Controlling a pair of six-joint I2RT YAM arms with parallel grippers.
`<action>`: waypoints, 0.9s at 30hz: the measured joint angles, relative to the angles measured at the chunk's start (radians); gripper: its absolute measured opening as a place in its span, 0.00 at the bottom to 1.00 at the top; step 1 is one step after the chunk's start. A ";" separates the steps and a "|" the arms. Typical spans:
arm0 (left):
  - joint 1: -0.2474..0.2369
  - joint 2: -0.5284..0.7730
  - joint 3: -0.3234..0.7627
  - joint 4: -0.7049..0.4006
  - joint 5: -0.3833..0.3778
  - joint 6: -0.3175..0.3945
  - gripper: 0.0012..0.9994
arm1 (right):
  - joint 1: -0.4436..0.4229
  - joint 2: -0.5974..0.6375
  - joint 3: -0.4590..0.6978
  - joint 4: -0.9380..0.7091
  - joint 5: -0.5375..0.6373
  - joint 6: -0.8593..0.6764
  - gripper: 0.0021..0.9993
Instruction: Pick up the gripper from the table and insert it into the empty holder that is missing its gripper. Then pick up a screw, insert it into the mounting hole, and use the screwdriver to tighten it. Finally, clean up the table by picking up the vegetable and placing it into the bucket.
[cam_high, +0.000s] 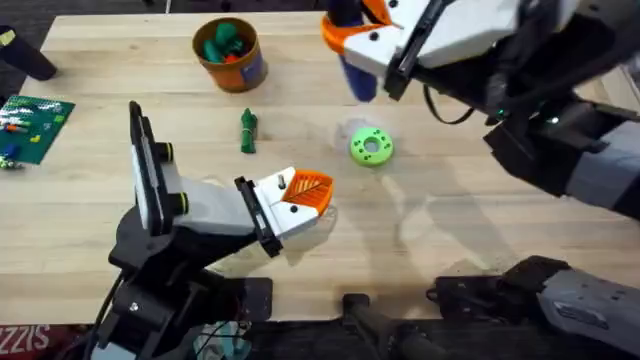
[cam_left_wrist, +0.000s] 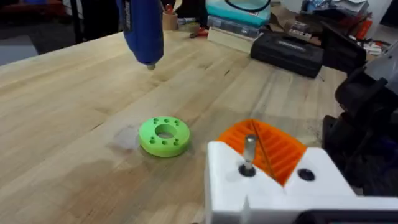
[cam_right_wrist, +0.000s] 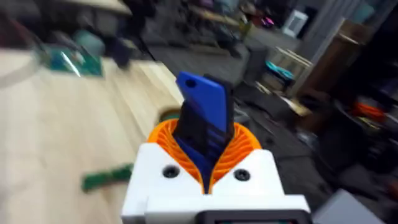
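A: Where is the right claw (cam_high: 352, 45)?

B: It hangs above the far side of the desk (cam_high: 470, 235), clamped on the screwdriver (cam_right_wrist: 202, 121). The blue tool sits between its 2 orange ribbed pads (cam_right_wrist: 239, 143), and its tip (cam_left_wrist: 150, 65) is off the wood.

A: And what lies near that claw?

B: The lime-green ring (cam_high: 371, 147) is on the desk just beyond the tip, toward the arms' bases. The vegetable (cam_high: 248, 131) lies flat on the wood, off to the claw's side and well apart from it. The bucket (cam_high: 228, 55) stands farther out the same way, upright, with green and orange pieces inside.

A: The left claw (cam_high: 305, 192)?

B: Low over the desk's middle, tilted. A small metal screw (cam_left_wrist: 249, 149) stands upright in its white housing, and the claw holds nothing, closed narrow. The ring sits near, just ahead of it, not touching.

A: The holder?

B: I cannot tell it apart here. A green circuit board (cam_high: 33, 128) lies at the desk's left end, well away from both claws.
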 joint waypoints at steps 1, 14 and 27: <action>0.000 0.000 0.000 0.000 0.000 0.000 0.01 | -0.034 0.000 0.000 -0.040 0.002 -0.066 0.03; 0.000 0.000 0.000 0.000 0.000 0.000 0.01 | -0.191 0.052 0.000 -0.123 0.189 -0.494 0.03; 0.000 0.000 0.000 0.000 0.000 0.000 0.01 | -0.205 0.139 0.000 -0.157 0.217 -0.629 0.03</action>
